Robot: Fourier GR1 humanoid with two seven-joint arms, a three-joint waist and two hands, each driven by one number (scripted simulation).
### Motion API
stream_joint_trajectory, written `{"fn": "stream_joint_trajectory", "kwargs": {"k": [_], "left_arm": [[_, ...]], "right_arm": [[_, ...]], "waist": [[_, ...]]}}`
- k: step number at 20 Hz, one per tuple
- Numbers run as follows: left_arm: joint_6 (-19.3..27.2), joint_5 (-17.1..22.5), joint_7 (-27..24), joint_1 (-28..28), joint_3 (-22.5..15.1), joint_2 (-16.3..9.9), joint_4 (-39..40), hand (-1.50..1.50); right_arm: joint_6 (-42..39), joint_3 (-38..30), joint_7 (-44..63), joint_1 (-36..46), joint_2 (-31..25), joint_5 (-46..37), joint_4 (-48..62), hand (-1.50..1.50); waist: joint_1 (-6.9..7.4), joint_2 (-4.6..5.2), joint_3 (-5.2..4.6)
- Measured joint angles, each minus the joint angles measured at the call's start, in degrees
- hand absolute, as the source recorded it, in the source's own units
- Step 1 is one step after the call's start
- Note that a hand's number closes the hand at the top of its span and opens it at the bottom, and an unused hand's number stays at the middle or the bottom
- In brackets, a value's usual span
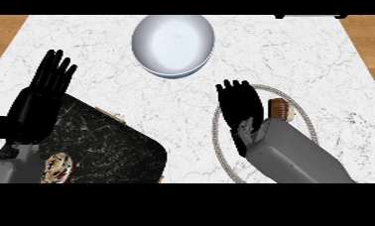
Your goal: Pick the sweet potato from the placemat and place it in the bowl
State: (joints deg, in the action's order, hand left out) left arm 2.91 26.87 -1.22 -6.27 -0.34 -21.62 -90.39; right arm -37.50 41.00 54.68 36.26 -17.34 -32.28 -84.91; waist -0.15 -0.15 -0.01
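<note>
Sweet potato (281,109) sits just to the right of the right hand (242,106), a stubby brown lump with a paler end, touching or nearly touching the fingers' outer edge. That hand is spread flat over the placemat (311,128), fingers straight and pointing away from the robot, holding nothing. The mat itself looks round and pale with a thin, braided-looking rim, and much of it is hidden under the grey forearm.

Up ahead of the fingertips and a little to the left waits the bowl (173,44), white, smooth and glossy, with a deep rounded hollow. It stands well apart from the potato on the white, grey-veined marble counter (315,61).

The risk, as I judge it: the hand is beside the potato, not over it, so closing now would catch air or nudge the rounded thing rolling off the mat. The carry to the bowl is also long enough for a poor grasp to slip.

Over at the far side, the left hand (40,98) rests open, fingers up, above a dark marbled tray (110,141) with rounded corners.
</note>
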Motion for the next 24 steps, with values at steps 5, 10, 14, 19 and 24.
{"fn": "stream_joint_trajectory", "kwargs": {"k": [5, 10, 14, 19, 24], "left_arm": [[-0.7, -1.5, -0.8, 0.3, 0.5, 1.8, 0.3, 0.00], [-2.3, -1.5, 1.2, -0.5, 2.2, 1.9, 0.2, 0.00], [-1.2, -3.5, 2.4, -0.8, 1.9, 3.6, -1.3, 0.00], [-2.9, -4.5, 1.6, -1.1, 2.9, 4.5, 0.4, 0.00], [-3.7, -5.3, 2.8, -1.6, 4.1, 5.1, -0.1, 0.00]], "right_arm": [[0.4, -0.4, -4.0, -3.2, -0.6, -6.8, -0.3, -1.50], [1.8, -1.1, -8.0, -6.3, 0.5, -12.6, 1.7, -1.50], [1.8, -3.1, -10.5, -7.0, 1.3, -16.1, 4.3, -1.50], [2.8, -5.1, -14.3, -6.4, 3.3, -20.1, 10.5, -1.50], [2.3, -7.6, -16.7, -6.2, 5.2, -24.0, 13.9, 1.50]], "waist": [[0.19, 0.10, 0.01], [0.28, 0.13, 0.00], [0.32, 0.14, 0.01], [0.39, 0.19, 0.01], [0.38, 0.16, 0.00]]}}
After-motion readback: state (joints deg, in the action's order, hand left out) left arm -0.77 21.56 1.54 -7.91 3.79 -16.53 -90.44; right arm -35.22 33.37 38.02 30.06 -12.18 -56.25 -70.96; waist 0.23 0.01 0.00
